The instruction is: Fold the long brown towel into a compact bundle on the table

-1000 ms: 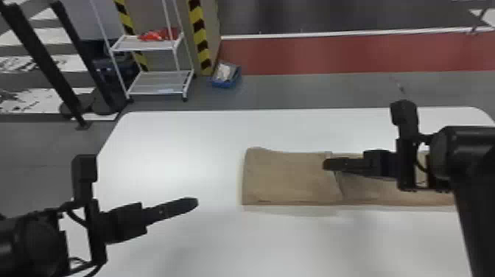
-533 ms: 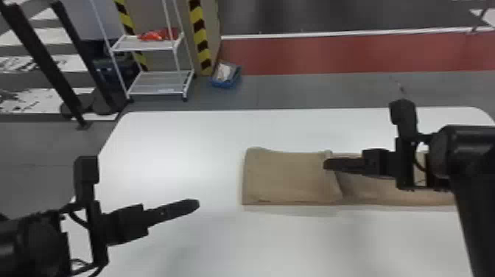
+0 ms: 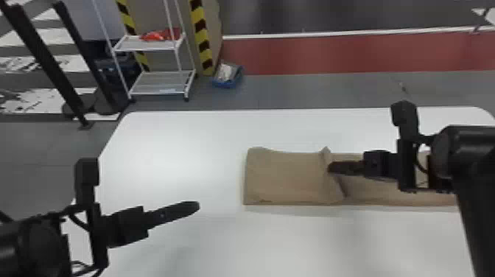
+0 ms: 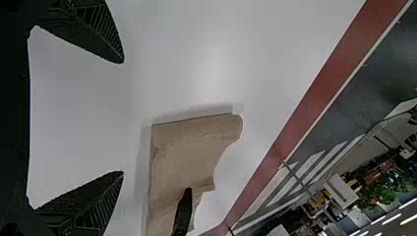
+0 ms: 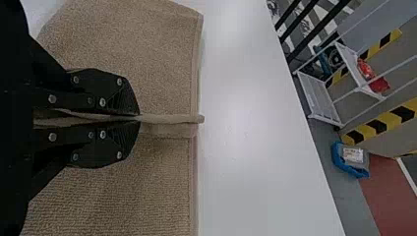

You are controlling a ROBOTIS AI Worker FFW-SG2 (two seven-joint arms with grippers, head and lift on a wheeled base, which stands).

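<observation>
My right gripper is at the raised edge of the folded part of the brown towel, which lies as a long strip across the table's middle and right. In the right wrist view the right gripper is shut on a ridge of the towel. Off to the towel's left, over bare table, is my left gripper. Its fingers stand wide apart in the left wrist view, the left gripper holding nothing, with the towel beyond it.
The white table has bare surface left of the towel and in front of it. Behind the table stand a white rack and a blue bin on the floor. The right forearm crosses over the towel's right end.
The towel's edge at my right gripper has risen slightly into a ridge, and that gripper has closed on it. The left arm has barely moved.
</observation>
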